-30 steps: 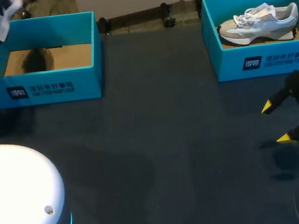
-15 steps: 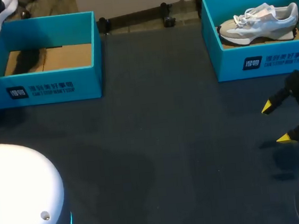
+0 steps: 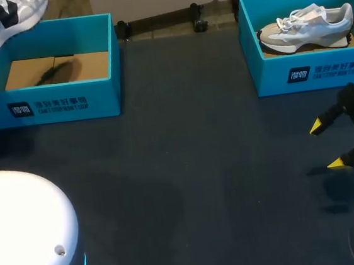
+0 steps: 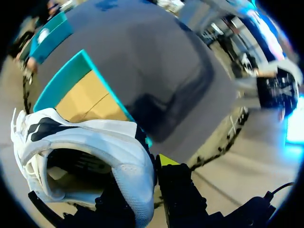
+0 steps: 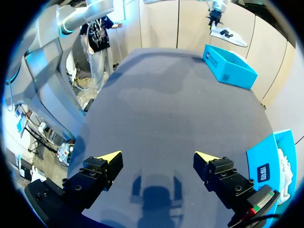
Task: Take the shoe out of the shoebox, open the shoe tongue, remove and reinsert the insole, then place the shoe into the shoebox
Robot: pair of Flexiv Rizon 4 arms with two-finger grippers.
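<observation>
Right gripper: Our right gripper [image 3: 326,145] is closest to us. It hangs well above the table [image 3: 187,169], at our right side. Its two yellow tips are wide apart and there is nothing in it. It has not moved in the last second.
Left box: The left box [image 3: 54,110] sits farther back on our left. Only its brown floor shows inside, with a thin dark shadow [image 3: 54,74] on it.
Right box: The right box [image 3: 341,68] sits far back on our right. The other shoe [image 3: 305,27] lies in it on its side. No one has touched it.
Shoe: The shoe [image 3: 3,18] is up in the air, over the far left corner of the left box. It touches nothing below it.
Left gripper: Our left gripper [image 4: 153,166] is closed on the back rim of the shoe, one finger inside and one outside.
Change: A second ago the shoe was a small blur at the corner. Now it has swung out more over the box, and its shadow got thin.
Meaning: We think the last step is under way. Next the shoe should come down into the left box.
</observation>
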